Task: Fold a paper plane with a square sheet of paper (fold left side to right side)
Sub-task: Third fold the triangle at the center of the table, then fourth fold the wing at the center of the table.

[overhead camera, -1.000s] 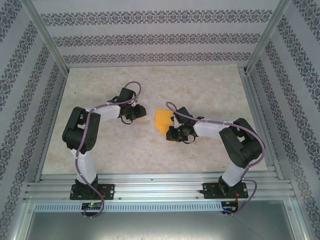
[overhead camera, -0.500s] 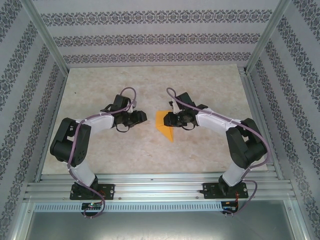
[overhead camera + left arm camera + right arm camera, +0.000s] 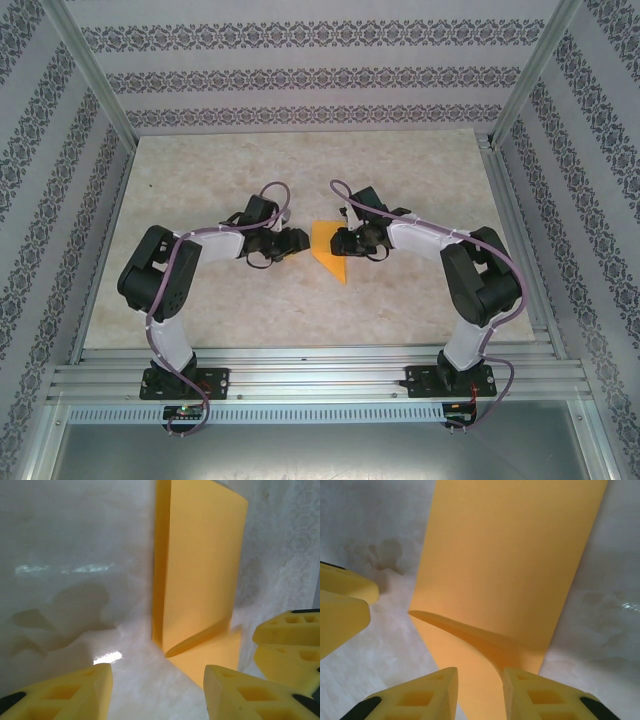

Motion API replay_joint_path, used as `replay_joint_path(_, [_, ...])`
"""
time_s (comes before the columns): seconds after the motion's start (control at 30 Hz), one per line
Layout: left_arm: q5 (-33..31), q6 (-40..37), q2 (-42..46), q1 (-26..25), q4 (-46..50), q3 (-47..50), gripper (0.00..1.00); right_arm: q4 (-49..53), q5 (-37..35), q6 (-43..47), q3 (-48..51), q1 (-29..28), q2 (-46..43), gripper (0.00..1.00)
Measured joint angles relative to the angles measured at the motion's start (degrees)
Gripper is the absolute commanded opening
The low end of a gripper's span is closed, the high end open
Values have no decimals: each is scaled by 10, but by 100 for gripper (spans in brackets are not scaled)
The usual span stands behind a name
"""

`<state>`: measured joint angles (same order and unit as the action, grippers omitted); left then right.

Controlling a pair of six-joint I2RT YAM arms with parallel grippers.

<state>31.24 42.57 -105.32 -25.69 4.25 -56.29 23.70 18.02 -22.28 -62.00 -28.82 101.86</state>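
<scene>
the orange-yellow sheet of paper (image 3: pixel 327 246) lies mid-table, already folded into an angular shape whose point faces the near edge; in the wrist views (image 3: pixel 200 570) (image 3: pixel 510 555) one flap lifts off the lower layer along a slanted crease

the right gripper (image 3: pixel 341 240) sits at the paper's right edge, its jaws a little parted over the paper's near end (image 3: pixel 479 680), the sheet showing in the gap and not pinched

the left gripper (image 3: pixel 296 240) sits just beside the paper's left edge, jaws spread with only table between them (image 3: pixel 157 682), paper just ahead of them

a second ago the paper sat in about the same place, bulged up under the right gripper, and the left gripper hung well off to the left; half a second ago the paper already lay as it does here, while the left gripper stood a clear gap away, and it has since closed in to the paper's edge, its elbow drawn in

counted: one sheet, two arms, two grippers, two yellow fingers (image 3: pixel 75 692) on each, all on one pale marbled table (image 3: pixel 200 170)
</scene>
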Motion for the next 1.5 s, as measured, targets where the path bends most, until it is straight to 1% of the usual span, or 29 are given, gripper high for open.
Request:
replay_joint_path(0.23, [0,0,-13,-18,0,-28,54,7,-11,10,0,9,5,30])
replay_joint_path(0.4, [0,0,-23,-31,0,-42,55,8,-15,13,0,9,19,22])
replay_joint_path(0.63, [0,1,-35,-33,5,-44,56,14,-16,14,0,9,21,17])
replay_joint_path(0.73, [0,1,-41,-33,9,-48,55,17,-17,14,0,9,22,17])
replay_joint_path(0.8, [0,1,-44,-34,12,-50,52,19,-19,14,0,9,23,17])
replay_joint_path(0.9, [0,2,-48,-36,13,-54,46,21,-21,14,-1,9,24,17])
replay_joint_path(1.1, [0,13,-55,-47,14,-70,27,23,-30,15,-1,9,26,18])
replay_joint_path(1.23, [0,17,-56,-51,13,-80,16,24,-51,23,-1,8,23,25])
replay_joint_path(1.37, [0,17,-56,-52,14,-85,12,23,-102,41,14,-7,-16,33])
replay_joint_path(1.5, [0,17,-56,-52,14,-86,12,17,-167,62,36,-56,-77,36])
